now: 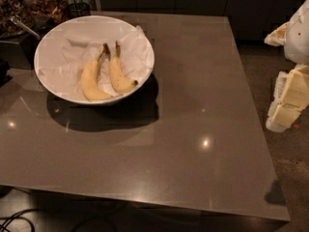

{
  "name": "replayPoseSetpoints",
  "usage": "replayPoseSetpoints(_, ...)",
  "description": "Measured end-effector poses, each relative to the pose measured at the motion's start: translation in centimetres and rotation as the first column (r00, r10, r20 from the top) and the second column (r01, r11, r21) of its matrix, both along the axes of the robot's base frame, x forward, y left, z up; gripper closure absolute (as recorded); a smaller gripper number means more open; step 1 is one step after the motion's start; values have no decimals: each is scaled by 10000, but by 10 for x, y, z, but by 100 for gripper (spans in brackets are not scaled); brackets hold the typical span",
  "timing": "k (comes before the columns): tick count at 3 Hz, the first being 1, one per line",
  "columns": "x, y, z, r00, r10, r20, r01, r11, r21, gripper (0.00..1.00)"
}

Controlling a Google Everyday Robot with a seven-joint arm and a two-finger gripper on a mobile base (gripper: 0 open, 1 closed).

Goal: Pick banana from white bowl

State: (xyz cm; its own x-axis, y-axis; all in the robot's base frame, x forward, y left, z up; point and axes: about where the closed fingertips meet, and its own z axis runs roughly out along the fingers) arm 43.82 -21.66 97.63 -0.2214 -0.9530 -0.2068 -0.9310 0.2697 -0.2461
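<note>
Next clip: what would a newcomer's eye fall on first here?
The white bowl, lined with crumpled paper, stands out brightly at the far left of the dark table. Two yellow bananas lie side by side in it: the slimmer banana on the right and the thicker banana on the left. The gripper hangs at the view's right edge, beyond the table and well away from the bowl.

We see a slim yellow banana (pixel 119 74) with a brown stem and dark tip beside a thicker yellow banana (pixel 91 80), both on crumpled white paper (pixel 65 57) in the wide round smooth white bowl (pixel 144 75). The glossy table top (pixel 193 110) is grey-brown, flecked with pale light spots. At the right edge, the gripper (pixel 287 100) shows cream and white blocks.
</note>
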Motion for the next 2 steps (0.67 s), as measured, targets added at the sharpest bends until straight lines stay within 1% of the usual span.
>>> replayPoseSetpoints(1,1,3,2,10000,-34,52,34,9999,-101,0)
replayPoseSetpoints(2,5,21,5,10000,34,-83,-39,9981,-613,0)
